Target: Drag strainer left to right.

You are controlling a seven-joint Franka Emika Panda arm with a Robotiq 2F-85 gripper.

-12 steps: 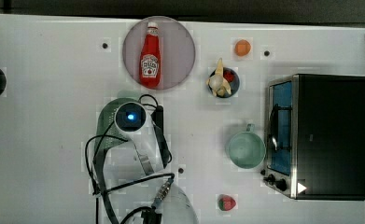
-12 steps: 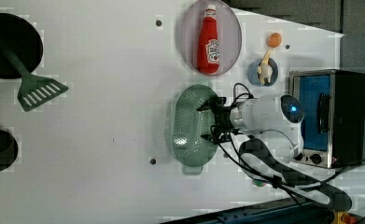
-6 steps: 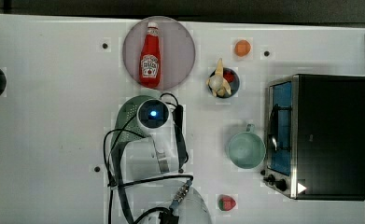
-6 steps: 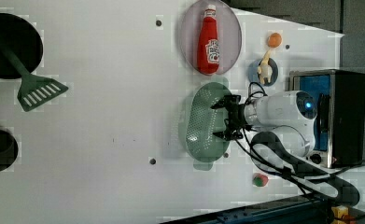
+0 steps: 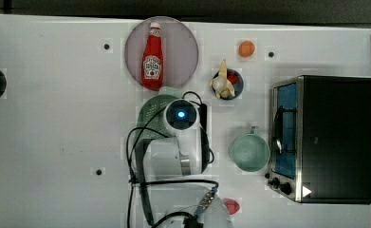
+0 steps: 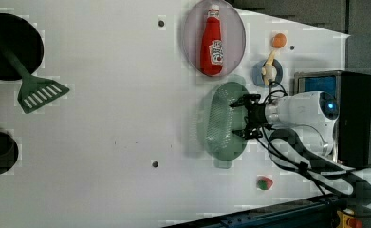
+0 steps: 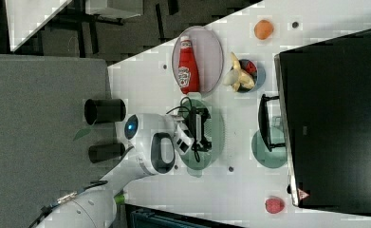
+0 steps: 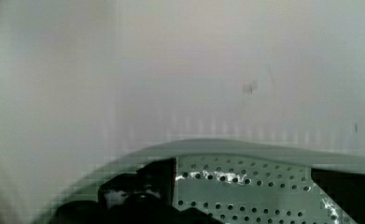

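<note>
Robot lab: white pegged table [image 5: 55,142] (mock kitchen); toaster oven [image 5: 323,137].

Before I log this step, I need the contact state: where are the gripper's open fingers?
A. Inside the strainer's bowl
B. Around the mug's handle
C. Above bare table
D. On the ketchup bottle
A: in the left view the open gripper sits over the strainer, fingers spread inside its perforated bowl.

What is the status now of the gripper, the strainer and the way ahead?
Gripper inside strainer, jaws wide open. Strainer flat on table, beside ketchup plate. Mug and oven stand on the top view's right.
</note>
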